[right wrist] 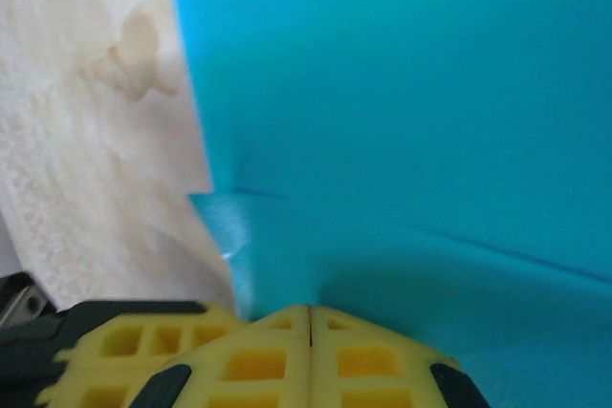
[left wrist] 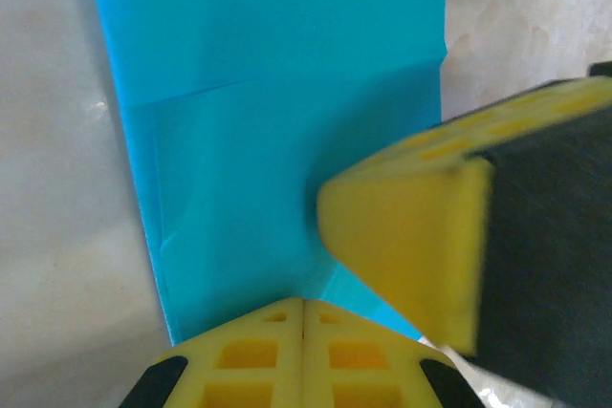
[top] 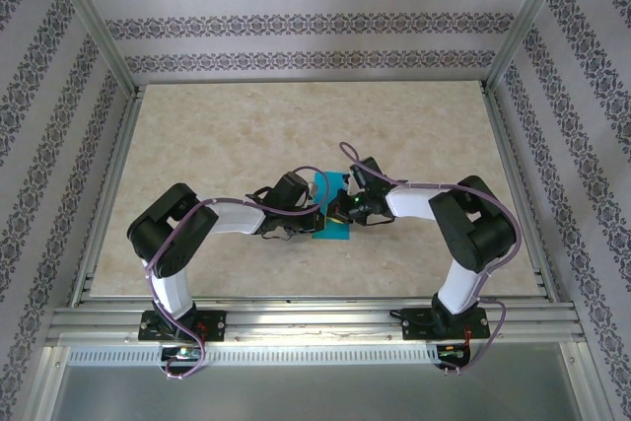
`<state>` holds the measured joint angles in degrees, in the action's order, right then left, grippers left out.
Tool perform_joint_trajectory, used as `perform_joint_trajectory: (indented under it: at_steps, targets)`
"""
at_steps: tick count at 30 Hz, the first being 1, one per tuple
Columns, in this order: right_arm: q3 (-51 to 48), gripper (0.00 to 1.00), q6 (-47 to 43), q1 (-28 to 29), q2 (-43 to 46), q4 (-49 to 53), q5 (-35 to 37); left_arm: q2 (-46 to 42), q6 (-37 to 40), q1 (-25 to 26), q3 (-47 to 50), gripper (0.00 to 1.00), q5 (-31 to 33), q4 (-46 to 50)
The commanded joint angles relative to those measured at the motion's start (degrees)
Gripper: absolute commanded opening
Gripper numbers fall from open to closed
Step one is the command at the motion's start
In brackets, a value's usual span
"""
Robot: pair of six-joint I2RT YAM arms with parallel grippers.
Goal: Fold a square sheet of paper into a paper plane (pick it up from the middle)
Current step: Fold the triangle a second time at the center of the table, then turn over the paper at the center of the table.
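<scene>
The teal-blue paper [top: 333, 234] lies at the table's middle as a folded strip with creases, not a flat square. Both grippers meet over it. In the left wrist view the paper [left wrist: 287, 93] runs up from my left gripper [left wrist: 303, 308], whose yellow jaws are pressed together on top of it. One of the right gripper's fingers [left wrist: 411, 236] sits on the paper just to the right. In the right wrist view the paper [right wrist: 402, 93] lies under my right gripper [right wrist: 310, 314], shut on top of it, with one of the left gripper's fingers [right wrist: 124, 351] beside it. From above, the left gripper [top: 311, 219] and right gripper [top: 347, 206] almost touch.
The beige marbled table [top: 296, 135] is fenced by aluminium rails [top: 296, 315] at the near edge and posts at the sides, with patterned walls behind. Both arms bend inward from their bases at the near edge.
</scene>
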<state>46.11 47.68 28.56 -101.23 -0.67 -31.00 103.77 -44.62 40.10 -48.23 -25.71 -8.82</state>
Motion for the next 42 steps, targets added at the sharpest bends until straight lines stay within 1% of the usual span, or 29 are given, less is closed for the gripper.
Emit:
perform_joint_trajectory:
  at_steps: [1, 9, 12, 15, 17, 20, 23, 25, 27, 30, 33, 38, 40, 42]
  targets:
    - [-1.0, 0.0, 1.2, -2.3, -1.8, -0.1, 2.8, 1.0, -0.3, -0.1, 2.2, 0.0, 0.8, 3.7]
    - [-3.9, 0.0, -2.5, -12.7, 1.2, -1.0, 1.1, 0.6, -1.8, -0.1, 3.7, 0.0, 0.3, 2.2]
    - [-3.5, 0.0, -3.3, -15.1, 2.9, -0.8, -0.7, 0.3, -2.3, -0.1, 4.1, 0.0, 0.1, 1.5]
    - [-2.8, 0.0, -4.6, -15.7, 5.7, 1.3, -0.5, -0.3, -2.3, 0.0, 3.5, 0.0, -0.1, 1.9]
    - [-3.6, 0.01, -4.3, -15.4, 8.3, 0.9, -0.9, -1.4, -2.4, 0.0, 3.1, 0.0, -0.7, 1.2]
    - [-5.4, 0.05, -3.9, -14.3, 13.1, 1.9, -0.4, -4.2, -2.0, 0.1, 1.1, 0.0, -1.5, 1.3]
    - [-7.7, 0.12, -2.9, -12.3, 16.5, 4.5, 1.0, -6.3, 1.2, 0.0, -2.6, 0.08, 0.5, 5.8]
    - [-9.1, 0.15, -2.1, -10.9, 17.9, 5.6, 1.8, -5.6, 4.2, -0.3, -5.7, 0.09, 1.6, 9.8]
    - [-10.6, 0.16, -0.6, -8.9, 19.1, 5.6, 2.5, -3.4, 6.4, -0.7, -8.6, 0.09, 0.8, 12.7]
    - [-11.7, 0.2, 2.0, -5.6, 19.8, 6.1, 3.8, -0.1, 8.3, -1.0, -11.5, 0.08, -0.1, 15.6]
    - [-12.4, 0.23, 4.3, -3.4, 19.7, 5.9, 4.3, 1.8, 9.6, -1.0, -12.8, 0.08, 0.6, 17.5]
    - [-12.8, 0.24, 6.6, -1.2, 18.7, 4.9, 5.6, 2.9, 11.2, -1.5, -12.8, 0.08, 2.5, 19.2]
    - [-12.1, 0.24, 6.8, -0.6, 17.4, 5.2, 6.2, 3.5, 12.4, -2.0, -13.4, 0.07, 3.4, 21.3]
    - [-11.5, 0.24, 7.2, -0.5, 16.1, 5.3, 6.3, 3.6, 12.5, -2.2, -12.8, 0.07, 3.2, 20.5]
